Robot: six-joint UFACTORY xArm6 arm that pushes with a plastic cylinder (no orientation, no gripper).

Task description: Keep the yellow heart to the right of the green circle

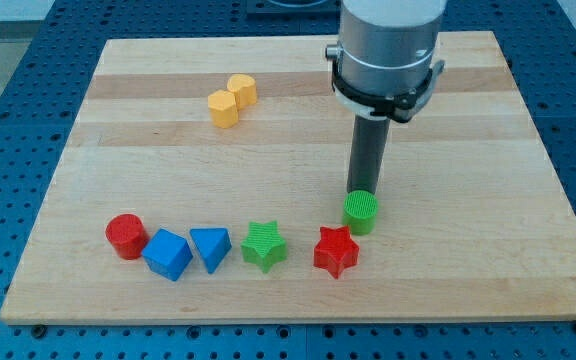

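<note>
Green circle [362,212] — my tip [365,194] touching

A wooden board [298,290] lies on a blue pegboard table [8,60]. The arm's dark rod comes down right of centre, and its tip [365,191] sits at the upper edge of the green circle [361,212], seemingly touching it. Just below and left of the circle is a red star [335,251]. Further left along the lower part of the frame stand a green star [264,245], a blue triangle [211,247], a blue cube [168,254] and a red cylinder [126,236]. In the upper left, well apart from these, two yellow blocks [232,100] touch each other; which is the heart cannot be told.
</note>
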